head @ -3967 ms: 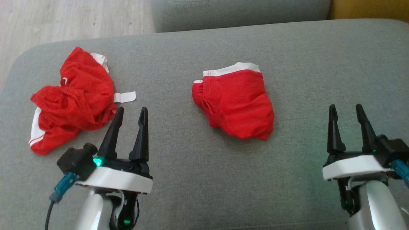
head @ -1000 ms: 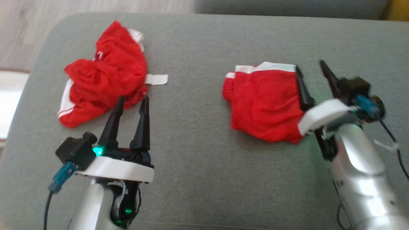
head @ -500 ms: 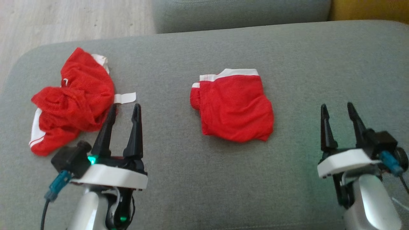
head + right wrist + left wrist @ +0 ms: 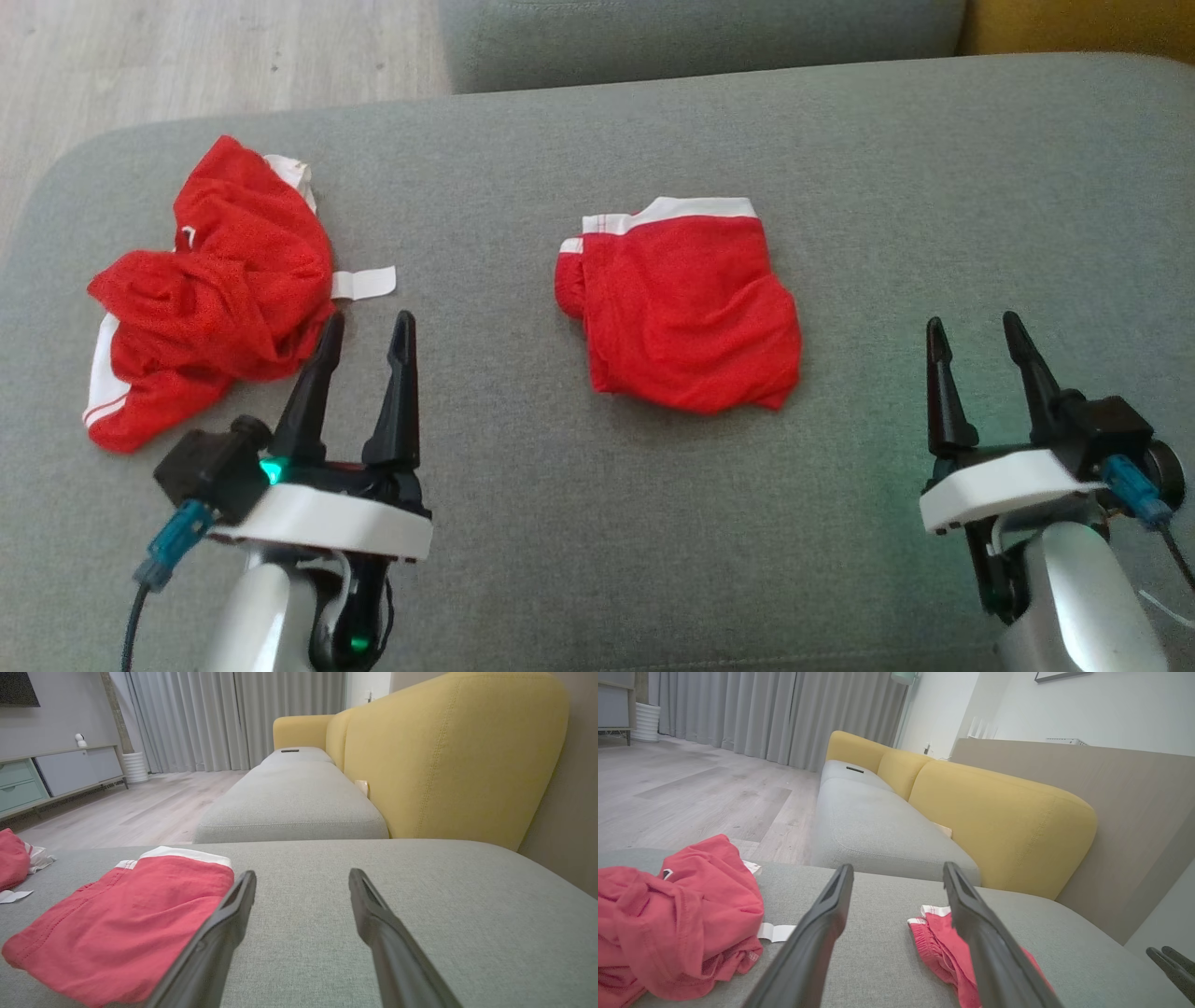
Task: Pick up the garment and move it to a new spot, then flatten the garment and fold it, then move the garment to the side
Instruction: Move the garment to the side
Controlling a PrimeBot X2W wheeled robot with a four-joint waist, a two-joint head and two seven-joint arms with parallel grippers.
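Observation:
A folded red garment (image 4: pixel 686 308) with a white waistband lies flat in the middle of the grey cushion (image 4: pixel 579 523). A second red garment (image 4: pixel 210 289) lies crumpled at the left, a white label sticking out of its right side. My left gripper (image 4: pixel 369 322) is open, its tips just below and right of the crumpled heap. My right gripper (image 4: pixel 973 325) is open and empty, well right of the folded piece. In the left wrist view my left gripper (image 4: pixel 897 872) has the heap (image 4: pixel 682 919) on its left and the folded piece (image 4: pixel 941 942) ahead to the right. In the right wrist view my right gripper (image 4: pixel 303 877) has the folded piece (image 4: pixel 131 919) on its left.
Beyond the cushion's far edge sits another grey seat (image 4: pixel 700 37) with a yellow backrest (image 4: pixel 448 751) along its right. Pale wooden floor (image 4: pixel 187 56) lies past the cushion's rounded left corner. Bare grey fabric stretches between and in front of the two garments.
Earlier my right gripper was at the folded garment's right edge; it has drawn back to the lower right, open. The head camera swung and returned. The left arm barely moved.

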